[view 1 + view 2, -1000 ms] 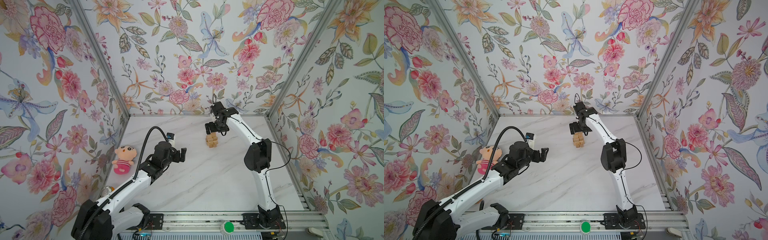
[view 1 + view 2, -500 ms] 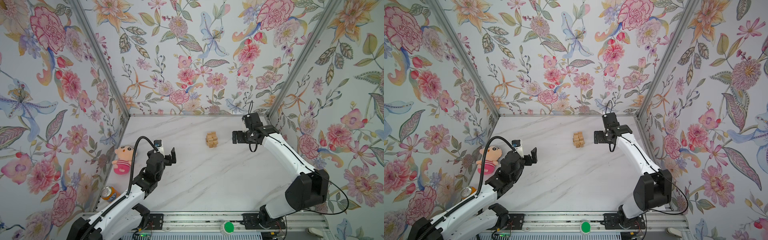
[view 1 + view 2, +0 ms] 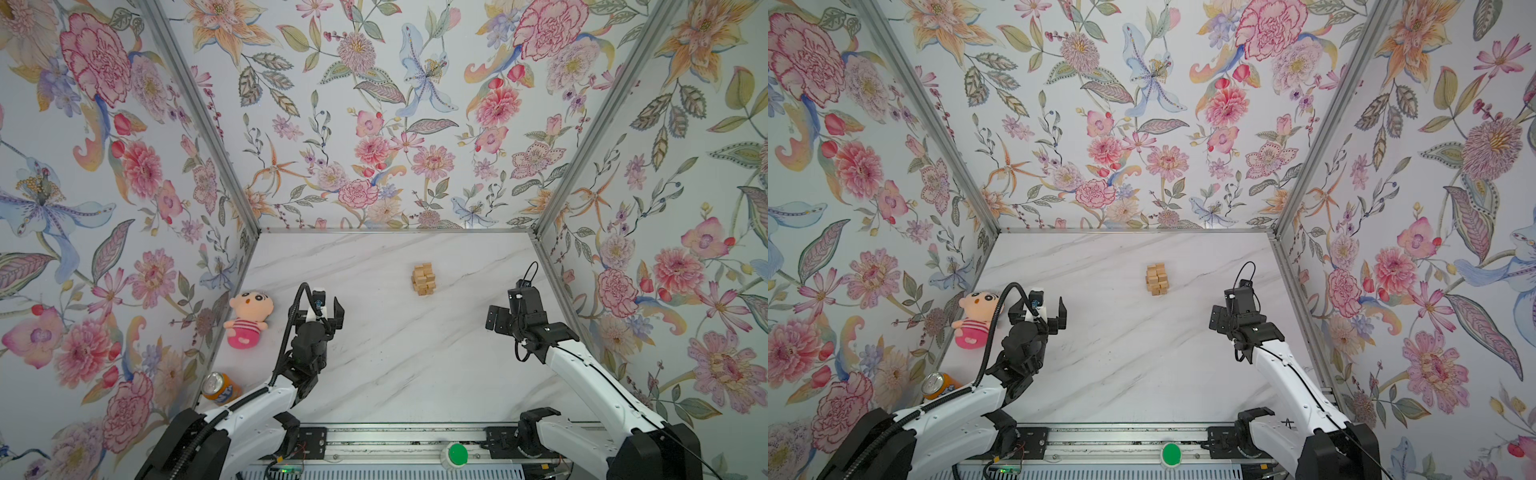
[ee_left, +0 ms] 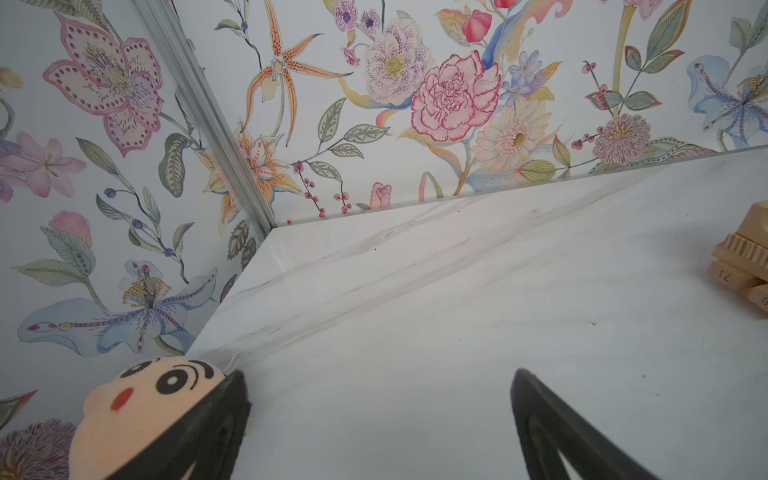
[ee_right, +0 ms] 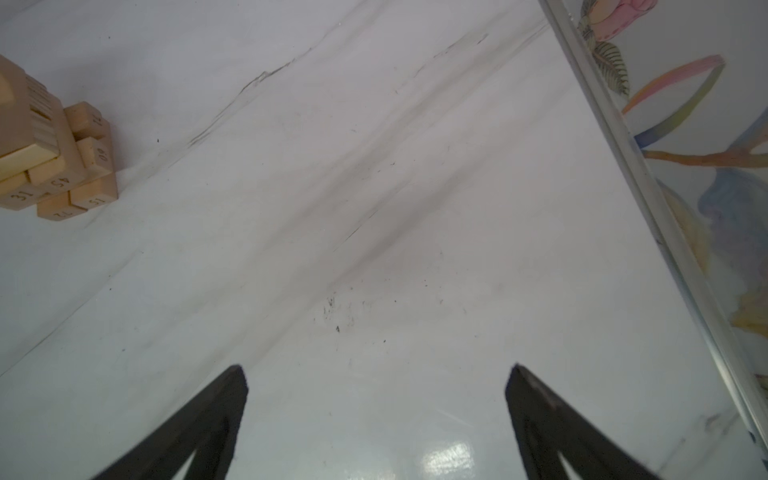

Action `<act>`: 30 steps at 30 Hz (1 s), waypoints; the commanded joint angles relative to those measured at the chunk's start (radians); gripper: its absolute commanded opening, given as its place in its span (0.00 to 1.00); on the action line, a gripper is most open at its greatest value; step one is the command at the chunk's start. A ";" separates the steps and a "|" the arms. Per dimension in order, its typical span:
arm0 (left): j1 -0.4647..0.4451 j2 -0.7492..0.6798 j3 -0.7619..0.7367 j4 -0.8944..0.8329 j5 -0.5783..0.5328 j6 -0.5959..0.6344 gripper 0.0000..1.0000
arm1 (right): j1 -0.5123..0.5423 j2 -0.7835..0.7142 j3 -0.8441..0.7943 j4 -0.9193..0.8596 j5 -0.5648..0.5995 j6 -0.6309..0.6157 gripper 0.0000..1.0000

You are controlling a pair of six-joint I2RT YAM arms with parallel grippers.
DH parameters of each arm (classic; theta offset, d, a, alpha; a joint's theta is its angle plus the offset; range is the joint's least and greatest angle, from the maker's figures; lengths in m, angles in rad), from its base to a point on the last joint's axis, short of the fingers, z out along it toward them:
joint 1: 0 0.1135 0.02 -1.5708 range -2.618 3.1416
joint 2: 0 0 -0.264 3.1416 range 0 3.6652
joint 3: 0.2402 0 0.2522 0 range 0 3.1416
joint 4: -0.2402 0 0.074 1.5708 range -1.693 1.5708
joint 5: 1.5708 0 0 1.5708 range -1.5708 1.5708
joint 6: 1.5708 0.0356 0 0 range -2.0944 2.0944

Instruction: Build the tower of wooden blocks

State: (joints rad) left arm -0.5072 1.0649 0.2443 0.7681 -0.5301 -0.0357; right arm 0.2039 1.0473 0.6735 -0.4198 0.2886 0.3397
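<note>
End effectors (image 3: 322, 312) (image 3: 503, 309): two, agape; tower (image 3: 423, 279): one.

my left hand (image 4: 377, 376) hangs over the marble worktop (image 4: 415, 299), its two dark fingers (image 4: 540, 419) spread wide with bare worktop between them. the plush doll (image 4: 141, 403) shows its face, partly hidden behind one finger. the tower (image 4: 742, 249) of wood blocks (image 4: 731, 276) is cut off at the frame's edge, with numbers printed on some ends. floral walls (image 4: 415, 83) meet at a metal corner post (image 4: 203, 108).
</note>
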 commanded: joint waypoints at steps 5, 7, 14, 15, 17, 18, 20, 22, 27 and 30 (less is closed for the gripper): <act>0.124 0.170 0.017 0.291 0.085 0.158 0.99 | -0.101 0.002 -0.093 0.242 0.029 0.020 0.99; 0.164 0.208 0.013 0.308 0.107 0.158 0.99 | -0.112 -0.004 -0.129 0.336 0.010 0.012 0.99; 0.264 0.330 -0.046 0.495 0.170 0.148 0.99 | -0.129 0.027 -0.237 0.629 0.038 -0.052 0.99; 0.279 0.348 -0.046 0.529 0.186 0.155 0.99 | -0.139 0.030 -0.248 0.662 0.040 -0.058 0.99; 0.312 0.410 -0.055 0.617 0.183 0.131 0.99 | -0.157 0.045 -0.258 0.715 0.017 -0.064 0.99; 0.331 0.440 -0.056 0.675 0.184 0.114 0.99 | -0.164 0.059 -0.254 0.731 0.000 -0.066 0.99; 0.360 0.459 -0.111 0.731 0.194 0.067 0.99 | -0.174 0.099 -0.234 0.741 -0.021 -0.076 0.99; 0.370 0.552 -0.125 0.859 0.198 0.074 0.99 | -0.187 0.137 -0.212 0.750 -0.045 -0.092 0.99; 0.399 0.524 -0.070 0.698 0.248 0.043 0.99 | -0.172 0.147 -0.316 0.910 -0.016 -0.151 0.99; 0.421 0.516 -0.069 0.656 0.261 0.017 0.99 | -0.160 0.140 -0.416 1.081 -0.020 -0.165 0.99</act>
State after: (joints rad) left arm -0.1093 1.5860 0.1608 1.4204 -0.3042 0.0216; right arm 0.0334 1.1965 0.3283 0.4866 0.2657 0.2150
